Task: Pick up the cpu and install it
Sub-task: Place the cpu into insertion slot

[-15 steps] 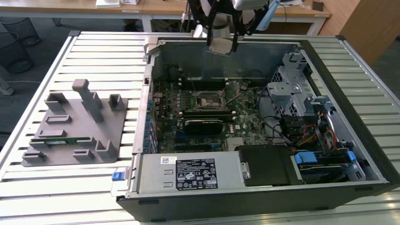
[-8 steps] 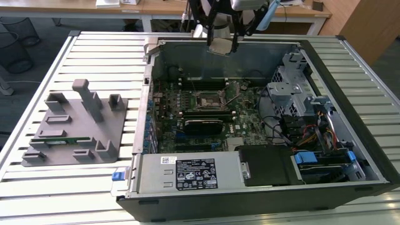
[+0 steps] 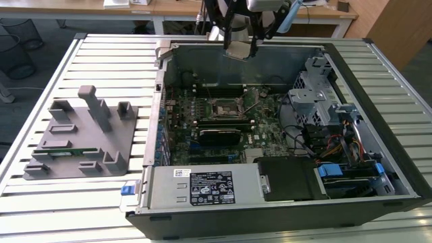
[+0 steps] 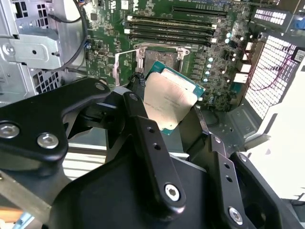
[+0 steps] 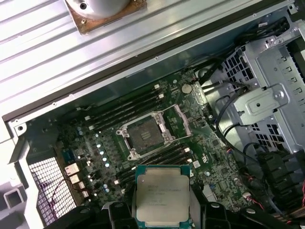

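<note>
Gripper (image 5: 162, 212) clenched on the cpu (image 5: 162, 193), I hold it by its edges above the open computer case (image 3: 159, 101), near the case's far wall in the exterior view. Pickup looks done; seating is left, since the socket (image 5: 145, 136) on the motherboard (image 5: 224, 162) lies open and bare. Toward the bench (image 3: 101, 55) edge at the exterior view's left, the grey fixture (image 3: 81, 136) holds a green memory stick (image 3: 64, 151).

exterior view: hi, wide | both wrist views: close, share mobo socket (image 5: 145, 136) (image 4: 159, 56)

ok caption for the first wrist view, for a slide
Gripper holding the cpu above the motherboard, with the empty socket in sight.
</note>
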Robot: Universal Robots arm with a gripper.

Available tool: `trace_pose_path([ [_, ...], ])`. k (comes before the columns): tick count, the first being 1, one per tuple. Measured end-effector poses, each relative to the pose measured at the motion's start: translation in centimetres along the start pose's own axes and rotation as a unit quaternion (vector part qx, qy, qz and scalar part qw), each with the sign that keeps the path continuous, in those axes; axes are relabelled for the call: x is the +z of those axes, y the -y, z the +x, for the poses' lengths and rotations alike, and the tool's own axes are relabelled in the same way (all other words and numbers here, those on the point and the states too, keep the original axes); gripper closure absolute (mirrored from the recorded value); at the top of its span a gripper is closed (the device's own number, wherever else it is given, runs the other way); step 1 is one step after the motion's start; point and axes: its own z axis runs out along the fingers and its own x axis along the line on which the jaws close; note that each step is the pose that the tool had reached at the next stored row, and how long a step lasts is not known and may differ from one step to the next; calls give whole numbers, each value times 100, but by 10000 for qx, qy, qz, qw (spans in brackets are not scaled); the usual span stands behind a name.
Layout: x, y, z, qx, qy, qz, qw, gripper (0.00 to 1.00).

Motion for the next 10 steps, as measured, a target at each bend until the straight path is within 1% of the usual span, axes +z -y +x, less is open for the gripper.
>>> trace_pose_path([
  [10,3,0,0,263,15,3,9997,47],
])
